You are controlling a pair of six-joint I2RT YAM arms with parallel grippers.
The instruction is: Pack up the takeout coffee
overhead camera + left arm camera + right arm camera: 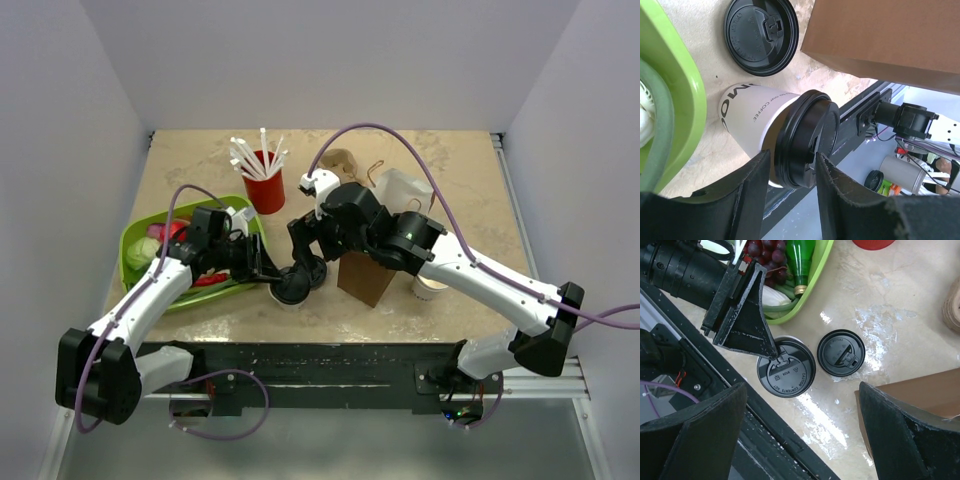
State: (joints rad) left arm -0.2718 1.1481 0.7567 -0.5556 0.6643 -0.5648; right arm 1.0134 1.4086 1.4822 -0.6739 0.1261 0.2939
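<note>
The takeout coffee (291, 289), a white paper cup with a black sip lid, stands upright by the table's front edge. It also shows in the left wrist view (760, 117) and from above in the right wrist view (786, 372). My left gripper (271, 272) (792, 160) has its jaws narrowed on the lid's rim, one finger over the lid top and one against the cup wall. My right gripper (305, 252) (802, 386) hangs wide open and empty above the cup and a loose black lid (841, 352) (760, 35).
A brown paper bag (365, 278) (885, 35) stands just right of the cup. A lidless white cup (430, 285) sits beyond it. A green tray (135, 240) (675, 85) of food is at the left. A red cup of straws (266, 188) stands behind.
</note>
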